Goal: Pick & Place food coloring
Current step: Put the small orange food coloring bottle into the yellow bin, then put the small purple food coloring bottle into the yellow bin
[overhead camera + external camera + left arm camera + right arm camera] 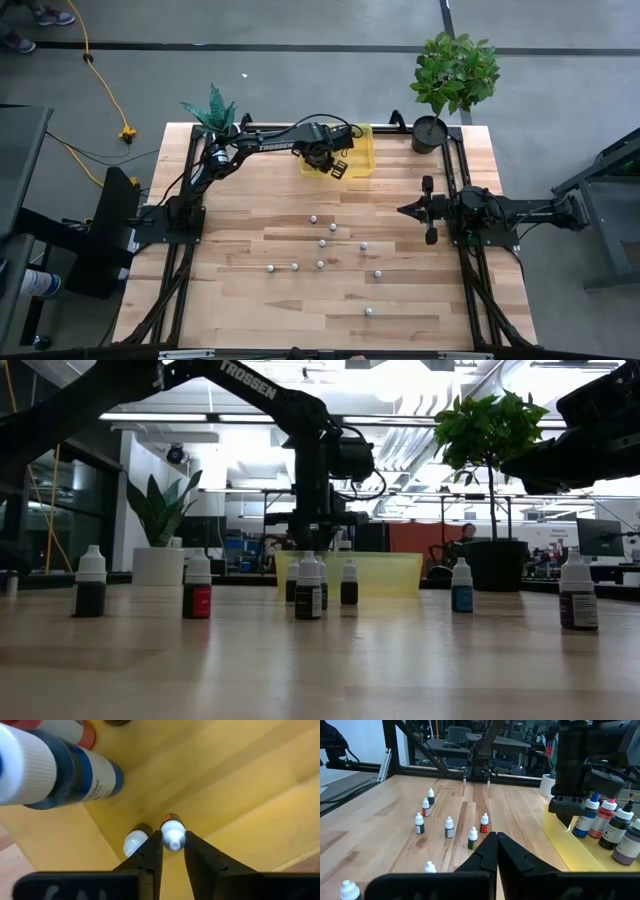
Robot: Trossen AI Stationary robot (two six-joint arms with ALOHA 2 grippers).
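a: where was the tray [362,160]?
b: at the table's [250,300] far edge, with the left gripper [335,165] inside it, its fingers either side of a small bottle [173,835] beside another bottle [135,841]

a: and the rest?
b: loose bottles [320,243] stood mid-table, nearer than the tray; the right gripper [405,209] hung at the table's right side, well apart from them

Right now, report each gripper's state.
Left gripper: over the yellow tray, fingers around a small bottle's cap; grip or release unclear.
Right gripper: shut, empty, waiting at the table's right.

Yellow tray [362,160], potted plant [455,72], wooden table [250,300]
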